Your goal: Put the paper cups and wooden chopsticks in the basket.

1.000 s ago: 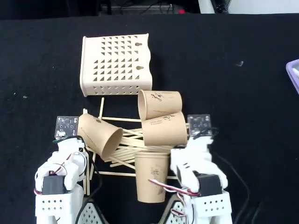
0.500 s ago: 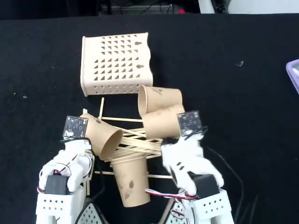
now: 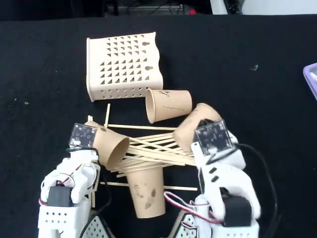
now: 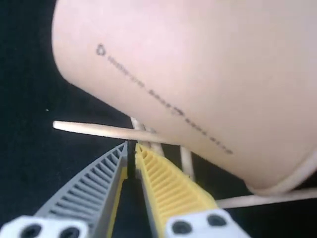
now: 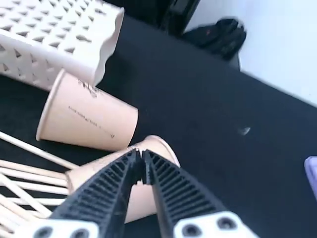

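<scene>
Four paper cups (image 3: 171, 104) are all sitting outside the basket (image 3: 124, 67); none in yet. Top cup (image 3: 166, 106) is lying on its side just below the basket's edge. Right cup (image 3: 190, 126) has swung out vs. 1 s ago: it was lying tight under the top cup, and now it's angling off to the right w/ a gap opening between them. Near cup (image 3: 144, 194) has slid left and is tilting, base toward the arms. Left cup (image 3: 110, 144) is barely shifting. Chopsticks (image 3: 148, 148) are fanning in a loose pile between the cups, some lying over the near cup's rim. Basket has turned a touch.

Right gripper (image 5: 138, 154): jaws pressed together, gripping nothing, hanging over the right cup; its arm has moved right. Left gripper (image 4: 130, 146): jaws pinched nearly closed, empty, tips just by one chopstick (image 4: 99, 130) beside the left cup's wall.

For the task: this is looking like nudging, not picking. The pile is spreading, so items are prob. getting easier to take singly, but progress is approx. nil.

Materials: cups are thin tan paper, tapered, w/ rolled rims, so likely rolling easily. Chopsticks are pale wood, thin, straight. Basket is stiff cream plastic w/ triangular holes and a wavy rim, lying on its side on the black table (image 3: 257, 124).
</scene>
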Controlling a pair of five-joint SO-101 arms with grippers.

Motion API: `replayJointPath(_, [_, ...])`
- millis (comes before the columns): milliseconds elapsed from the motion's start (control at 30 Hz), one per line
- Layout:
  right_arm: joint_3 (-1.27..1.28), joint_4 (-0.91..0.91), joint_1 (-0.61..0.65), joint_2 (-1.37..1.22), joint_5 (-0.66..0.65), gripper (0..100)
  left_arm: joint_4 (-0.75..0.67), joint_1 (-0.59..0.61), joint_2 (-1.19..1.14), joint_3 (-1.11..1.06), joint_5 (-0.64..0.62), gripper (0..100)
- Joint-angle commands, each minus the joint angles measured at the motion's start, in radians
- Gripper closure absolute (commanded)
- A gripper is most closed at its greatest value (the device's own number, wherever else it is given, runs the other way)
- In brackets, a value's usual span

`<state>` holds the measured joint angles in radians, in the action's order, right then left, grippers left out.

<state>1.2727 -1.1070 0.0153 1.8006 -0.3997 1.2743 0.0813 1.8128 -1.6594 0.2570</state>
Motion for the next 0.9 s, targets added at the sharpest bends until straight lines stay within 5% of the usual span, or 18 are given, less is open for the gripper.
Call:
replayJointPath(0, [-0.157, -0.041, -0.017, 0.091, -0.012, 96.9, -0.014, 0.104, 0.009, 0.162, 0.199, 97])
replayJointPath(200, [-0.278, -0.038, -0.012, 0.087, 0.109, 77.0, -0.015, 0.300, 0.009, 0.495, 0.229, 94])
replayJointPath(400, [-0.417, 0.046, -0.012, -0.038, 0.189, 80.3, -0.098, 0.386, 0.006, 0.716, 0.072, 75])
replayJointPath(567, [-0.628, 0.048, 0.000, -0.325, 0.264, 80.8, -0.315, 0.334, -0.055, 0.723, -0.060, 74])
replayJointPath(867, [-0.809, 0.140, 0.155, -0.858, 0.278, 81.1, -0.623, 0.246, -0.830, 0.792, -0.115, 74])
